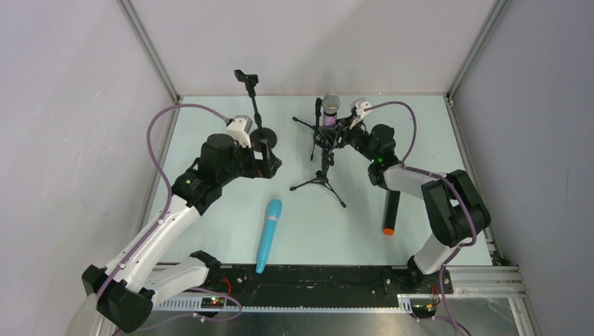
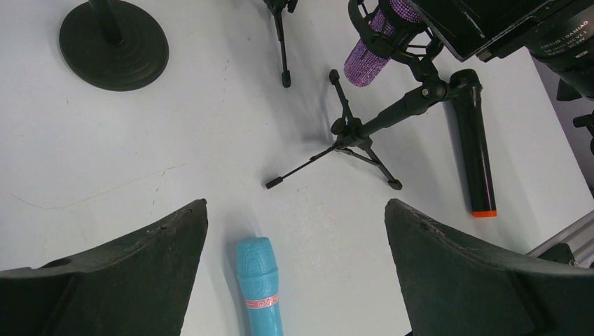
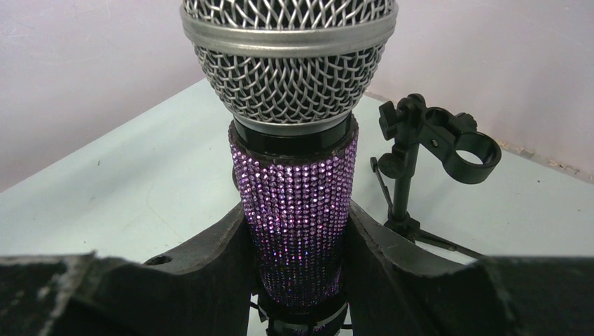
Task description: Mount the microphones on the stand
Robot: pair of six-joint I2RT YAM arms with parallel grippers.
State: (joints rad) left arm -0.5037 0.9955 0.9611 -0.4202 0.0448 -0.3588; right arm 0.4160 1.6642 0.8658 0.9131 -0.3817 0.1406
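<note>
The purple glittery microphone (image 3: 298, 203) with a silver mesh head (image 3: 288, 56) stands upright in the clip of the tripod stand (image 1: 322, 171). My right gripper (image 3: 298, 238) is shut on its body, one finger on each side; it also shows in the top view (image 1: 343, 133). The turquoise microphone (image 1: 269, 234) lies flat on the table near the front. My left gripper (image 2: 294, 231) is open and empty, hovering above the table behind its head end (image 2: 258, 280). The black microphone with an orange end (image 1: 391, 210) lies flat at the right, beside the right arm.
A round-base stand (image 1: 265, 136) with an empty clip on top (image 1: 245, 75) stands at the back left, just behind my left gripper (image 1: 270, 157). A second small stand with an empty ring clip (image 3: 455, 143) stands behind the purple microphone. Walls enclose the table.
</note>
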